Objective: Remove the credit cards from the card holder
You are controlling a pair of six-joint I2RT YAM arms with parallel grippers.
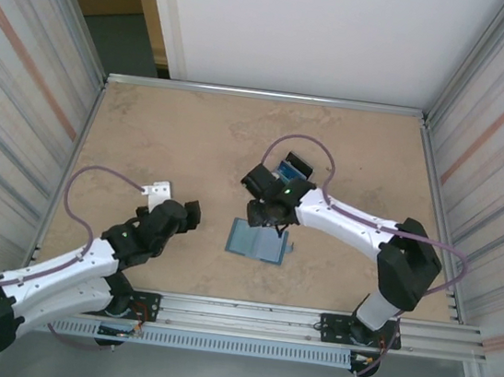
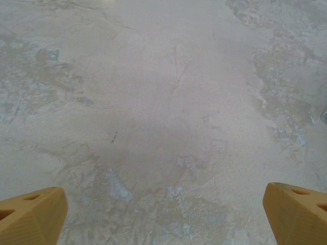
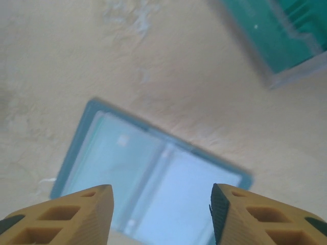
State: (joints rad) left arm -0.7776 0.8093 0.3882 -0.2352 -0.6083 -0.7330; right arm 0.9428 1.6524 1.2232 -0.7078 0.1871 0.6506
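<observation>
Arm bases (image 1: pixel 125 307) line the bottom edge of the top view. Left gripper (image 1: pixel 193 214), lower left, is spread wide over bare table (image 1: pixel 176 132), with free room all round. Right gripper (image 1: pixel 266 220), centre, is released and empty above the opened card holder (image 1: pixel 258 242); an open box lies apart, higher in frame.

Left wrist view: fingers (image 2: pixel 30 217) at both bottom corners, tabletop between.

Right wrist view: parted fingers (image 3: pixel 66 217) at bottom, card holder flat between; teal open box at upper right.

The card holder (image 3: pixel 153 176) looks glossy (plastic-like) on the matt, mottled table (image 1: pixel 176 132).
</observation>
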